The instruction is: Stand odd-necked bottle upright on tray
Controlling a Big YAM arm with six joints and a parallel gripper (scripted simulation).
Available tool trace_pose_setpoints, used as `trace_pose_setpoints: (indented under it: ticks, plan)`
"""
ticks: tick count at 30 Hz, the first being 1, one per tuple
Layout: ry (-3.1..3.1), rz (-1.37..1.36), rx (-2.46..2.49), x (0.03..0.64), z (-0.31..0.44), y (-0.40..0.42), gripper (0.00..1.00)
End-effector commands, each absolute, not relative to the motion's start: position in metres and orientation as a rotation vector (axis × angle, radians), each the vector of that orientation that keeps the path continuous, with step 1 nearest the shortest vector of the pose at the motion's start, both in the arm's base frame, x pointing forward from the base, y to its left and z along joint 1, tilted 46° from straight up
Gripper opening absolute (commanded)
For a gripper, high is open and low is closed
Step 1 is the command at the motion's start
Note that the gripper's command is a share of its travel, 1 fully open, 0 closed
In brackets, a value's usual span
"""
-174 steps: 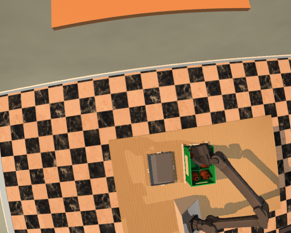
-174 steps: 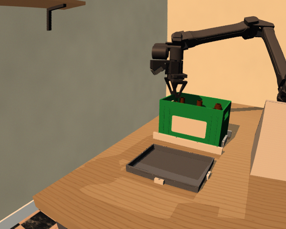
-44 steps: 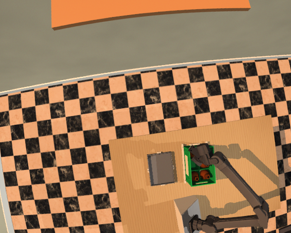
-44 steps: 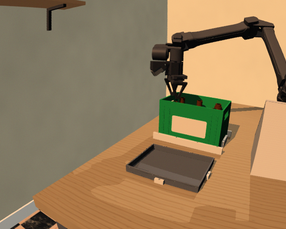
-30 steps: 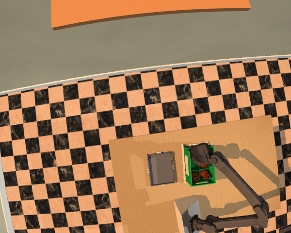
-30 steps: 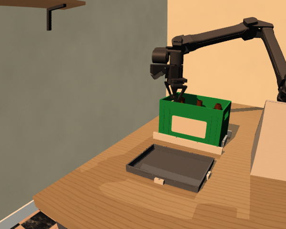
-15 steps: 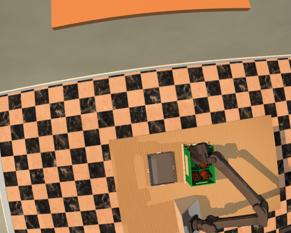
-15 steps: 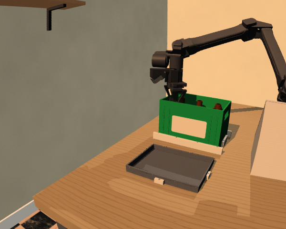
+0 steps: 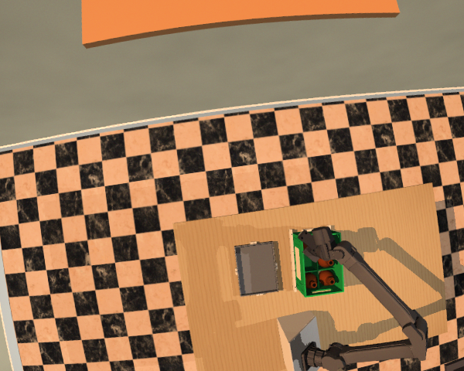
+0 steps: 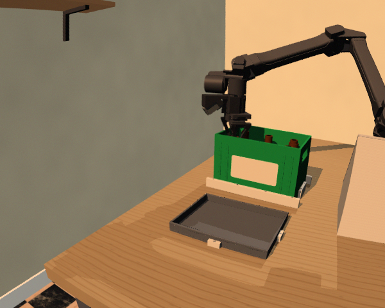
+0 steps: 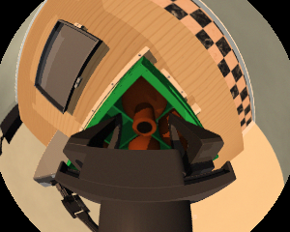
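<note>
The green crate [image 9: 341,275] [image 10: 222,159] [image 11: 144,69] holds reddish-brown bottles. Two stand in its near end in the top view, a left one [image 9: 311,280] and a right one [image 9: 326,276]. Another bottle [image 9: 326,262] shows beside the arm. My gripper [image 10: 234,135] [image 11: 145,117] points down into the crate's far end, its fingers apart. One bottle [image 11: 144,103] has its neck between them, with a gap on each side. More bottles show below and right of it, partly hidden. Which neck differs I cannot tell. The grey tray [image 9: 260,267] [image 10: 235,222] [image 11: 68,63] is empty.
A pale strip [image 10: 252,192] runs along the crate's tray side. Small pale blocks, one at the front [image 10: 214,243], touch the tray. A beige box [image 10: 368,192] [image 9: 286,335] stands beside the arm's base. The arm reaches over the crate's right wall in the top view.
</note>
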State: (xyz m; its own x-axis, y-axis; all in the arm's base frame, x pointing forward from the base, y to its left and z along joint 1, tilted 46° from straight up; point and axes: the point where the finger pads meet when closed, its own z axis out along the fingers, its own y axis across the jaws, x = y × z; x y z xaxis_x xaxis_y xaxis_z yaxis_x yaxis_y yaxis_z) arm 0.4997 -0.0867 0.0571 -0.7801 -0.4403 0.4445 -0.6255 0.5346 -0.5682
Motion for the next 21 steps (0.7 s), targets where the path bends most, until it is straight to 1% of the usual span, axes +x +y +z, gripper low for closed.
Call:
trace_pose_setpoints:
  ticks: [1,21]
  plan:
    - [-2.511,1.073,0.881,0.4996,0.0465,-0.0993,0.61]
    - [-2.514,1.075,0.878,0.5010,0.0477,-0.0992,0.61]
